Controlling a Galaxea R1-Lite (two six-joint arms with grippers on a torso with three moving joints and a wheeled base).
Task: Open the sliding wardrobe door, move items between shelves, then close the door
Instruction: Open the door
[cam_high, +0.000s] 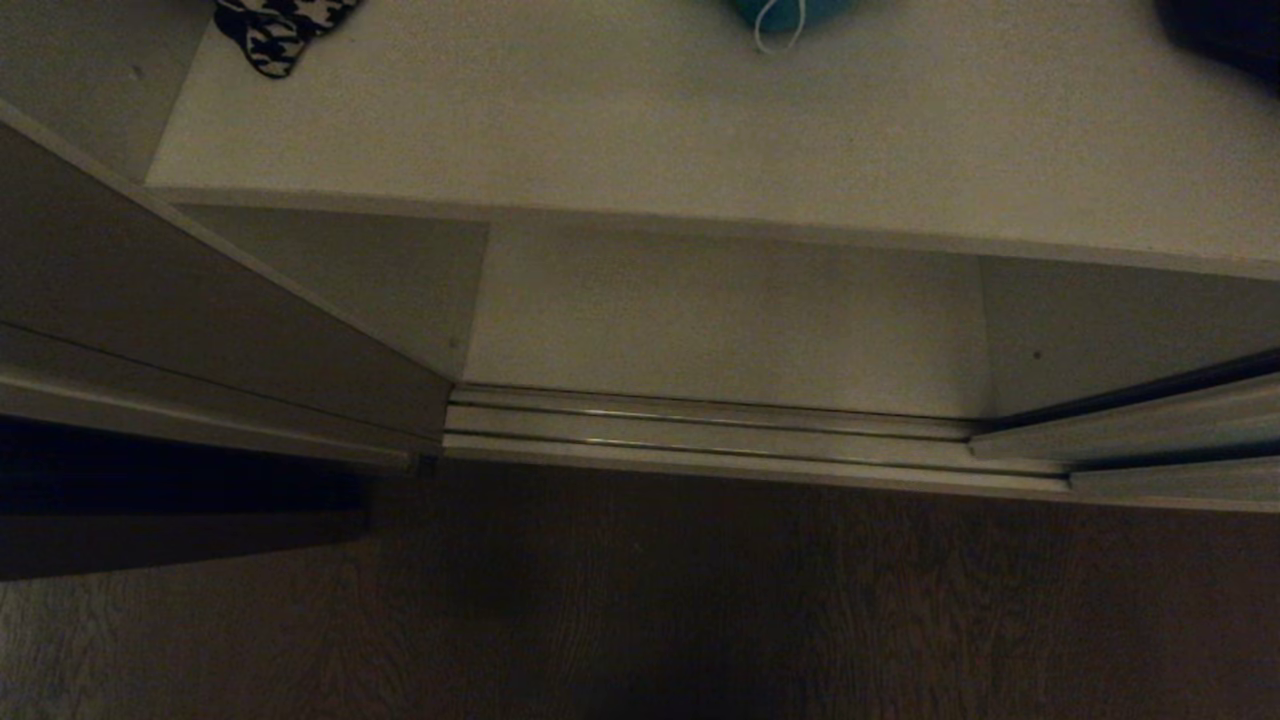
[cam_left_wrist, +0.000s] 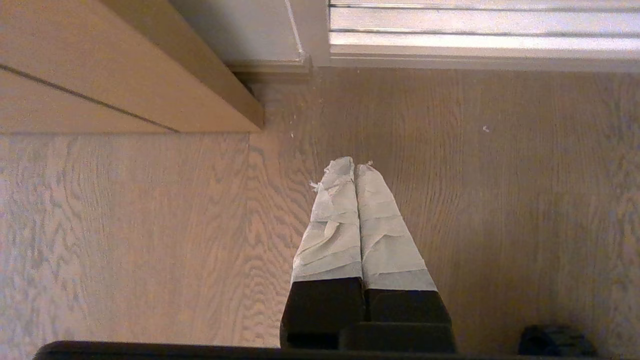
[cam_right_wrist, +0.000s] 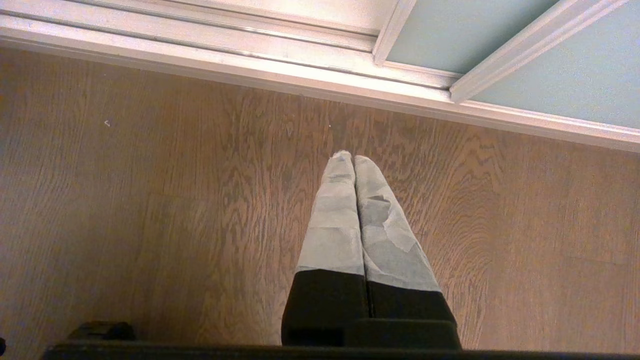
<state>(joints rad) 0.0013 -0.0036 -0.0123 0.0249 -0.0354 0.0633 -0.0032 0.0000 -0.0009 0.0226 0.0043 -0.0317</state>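
Both the left gripper (cam_left_wrist: 355, 167) and right gripper (cam_right_wrist: 348, 159) hang closed, empty, above wooden floor (cam_high: 760, 610)

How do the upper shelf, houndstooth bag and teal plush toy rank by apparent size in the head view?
1. upper shelf, by far.
2. houndstooth bag.
3. teal plush toy.
The frame's edge cuts off both last two, so their order is unsure.
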